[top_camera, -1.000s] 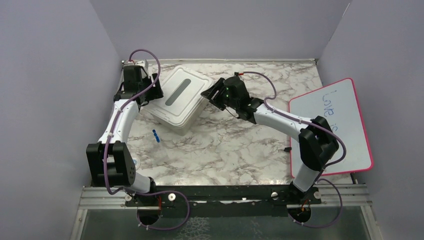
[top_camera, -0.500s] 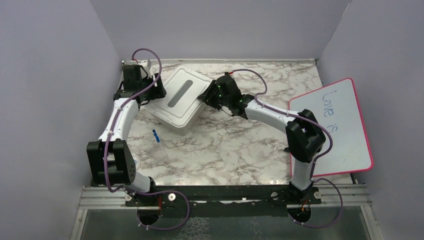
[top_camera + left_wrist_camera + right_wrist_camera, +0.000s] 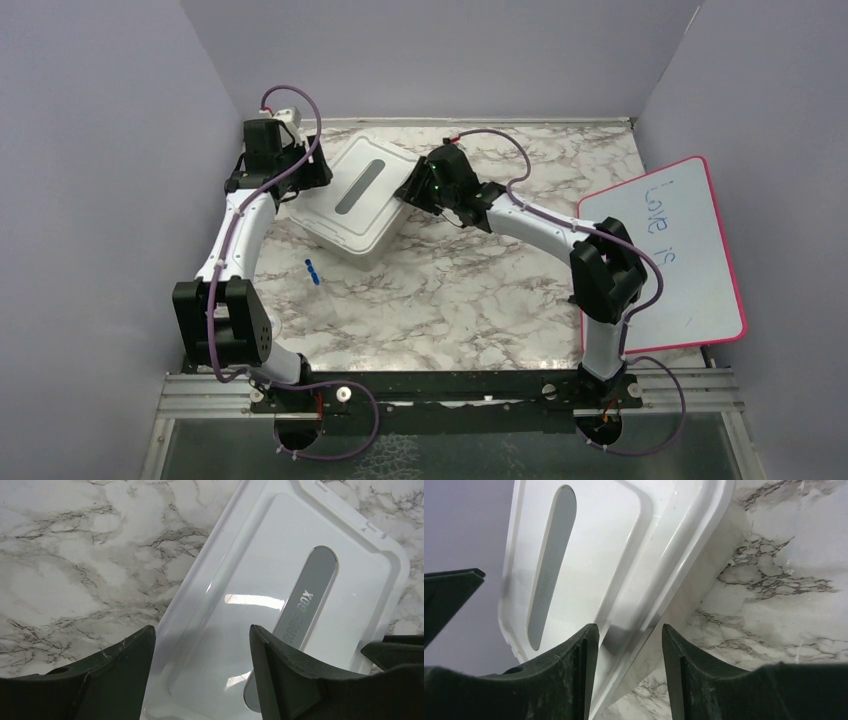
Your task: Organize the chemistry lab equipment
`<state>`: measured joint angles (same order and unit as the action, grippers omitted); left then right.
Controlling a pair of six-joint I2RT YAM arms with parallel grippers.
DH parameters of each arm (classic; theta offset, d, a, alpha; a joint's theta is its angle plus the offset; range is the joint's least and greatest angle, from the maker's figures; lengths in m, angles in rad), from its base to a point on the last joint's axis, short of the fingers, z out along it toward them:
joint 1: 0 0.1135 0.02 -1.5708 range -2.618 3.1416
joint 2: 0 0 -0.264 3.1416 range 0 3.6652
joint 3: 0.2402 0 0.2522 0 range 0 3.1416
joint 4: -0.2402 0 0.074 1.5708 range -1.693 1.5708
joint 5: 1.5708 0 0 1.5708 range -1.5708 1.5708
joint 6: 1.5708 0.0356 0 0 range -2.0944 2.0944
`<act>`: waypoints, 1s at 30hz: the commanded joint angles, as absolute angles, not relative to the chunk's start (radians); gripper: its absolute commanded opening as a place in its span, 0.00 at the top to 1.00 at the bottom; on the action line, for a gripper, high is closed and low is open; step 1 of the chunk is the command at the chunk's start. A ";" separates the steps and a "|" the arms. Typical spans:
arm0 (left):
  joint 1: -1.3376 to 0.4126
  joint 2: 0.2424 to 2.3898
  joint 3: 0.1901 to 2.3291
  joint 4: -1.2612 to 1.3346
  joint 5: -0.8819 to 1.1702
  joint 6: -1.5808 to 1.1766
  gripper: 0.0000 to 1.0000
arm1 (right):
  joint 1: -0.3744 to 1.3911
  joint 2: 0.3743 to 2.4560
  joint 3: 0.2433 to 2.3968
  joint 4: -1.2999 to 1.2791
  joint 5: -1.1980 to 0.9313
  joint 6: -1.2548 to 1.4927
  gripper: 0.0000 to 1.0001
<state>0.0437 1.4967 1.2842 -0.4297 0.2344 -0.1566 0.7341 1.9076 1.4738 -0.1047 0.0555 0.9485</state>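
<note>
**Both grippers at the lid, blue-ended clear item loose on the counter**

The left gripper hangs over the bin's far-left corner, jaws spread wide, the lid's edge showing between them and nothing held. Just off the bin's near-left side, the blue pieces are the end of a clear item lying on the counter. A white-and-blue item also lies at the front left, partly hidden by the left arm; whatever else there is may be inside the bin, which cannot be seen into.

The clear item looks small, light and hard, so it would likely skitter if nudged. A narrow pinch straight down across its short side seems the safest hold.

The lid sits on the bin, glossy and thin, probably slick. Its raised rim is the place to grip.

The right gripper is at the bin's right edge, jaws moderately apart astride that rim and not clamped. The whiteboard lies well right of the bin.
</note>
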 commanded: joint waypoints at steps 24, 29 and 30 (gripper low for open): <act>-0.084 0.851 1.199 -0.607 0.021 -0.215 0.11 | 0.740 0.944 1.172 -0.782 0.537 0.512 0.25; -0.085 0.700 1.215 -0.678 -0.138 -0.196 0.11 | 0.739 0.773 1.181 -0.822 0.522 0.480 0.23; -0.085 0.677 1.224 -0.699 -0.192 -0.184 0.11 | 0.739 0.746 1.188 -0.823 0.520 0.478 0.23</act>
